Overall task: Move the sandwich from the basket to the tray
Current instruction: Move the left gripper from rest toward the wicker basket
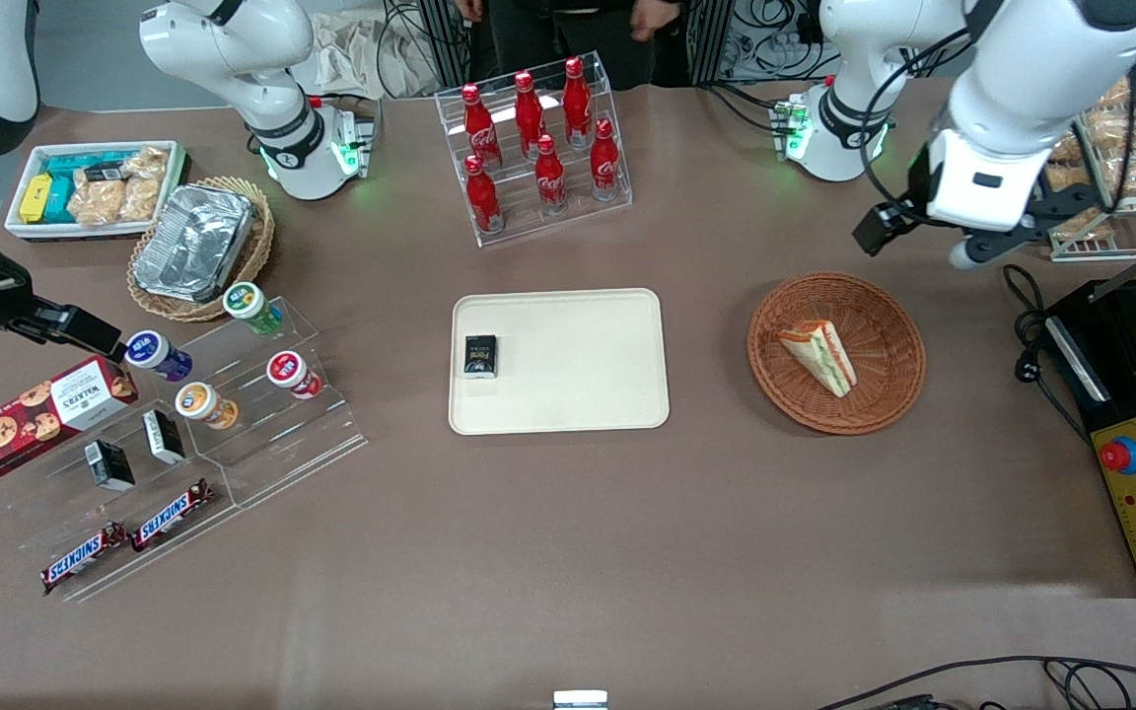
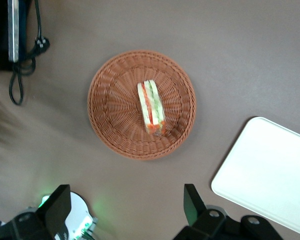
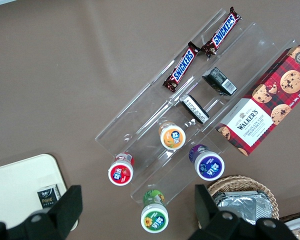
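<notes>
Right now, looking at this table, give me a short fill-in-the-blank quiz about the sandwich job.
1. The sandwich lies in the round woven ____.
2. The only thing on the cream tray is a small ____ box.
3. The gripper hangs above the table with its fingers ____, holding nothing.
4. The rack farther from the front camera than the tray holds red ____.

Missing words: basket; black; open; bottles

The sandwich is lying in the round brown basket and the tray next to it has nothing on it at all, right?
Not quite. The sandwich does lie in the round brown basket, but the tray is not bare: a small black packet sits on it, as the front view shows. The gripper hangs open above the basket, touching nothing.
</notes>
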Action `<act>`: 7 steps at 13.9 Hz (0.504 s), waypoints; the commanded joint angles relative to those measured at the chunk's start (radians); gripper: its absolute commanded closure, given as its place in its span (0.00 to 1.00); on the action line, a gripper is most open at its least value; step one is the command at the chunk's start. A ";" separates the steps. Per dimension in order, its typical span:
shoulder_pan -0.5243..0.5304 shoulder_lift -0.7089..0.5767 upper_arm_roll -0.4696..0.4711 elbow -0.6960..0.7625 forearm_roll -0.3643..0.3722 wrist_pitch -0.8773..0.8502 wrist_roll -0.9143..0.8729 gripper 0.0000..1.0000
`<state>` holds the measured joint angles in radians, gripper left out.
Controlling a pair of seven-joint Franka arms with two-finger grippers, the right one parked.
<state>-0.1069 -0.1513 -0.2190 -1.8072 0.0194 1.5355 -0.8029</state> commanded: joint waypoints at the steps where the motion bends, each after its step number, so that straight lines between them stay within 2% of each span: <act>1: -0.039 -0.019 0.003 -0.050 -0.004 0.031 -0.119 0.00; 7: -0.040 0.000 0.004 -0.205 0.004 0.179 -0.243 0.00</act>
<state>-0.1405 -0.1407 -0.2209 -1.9365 0.0191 1.6458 -1.0004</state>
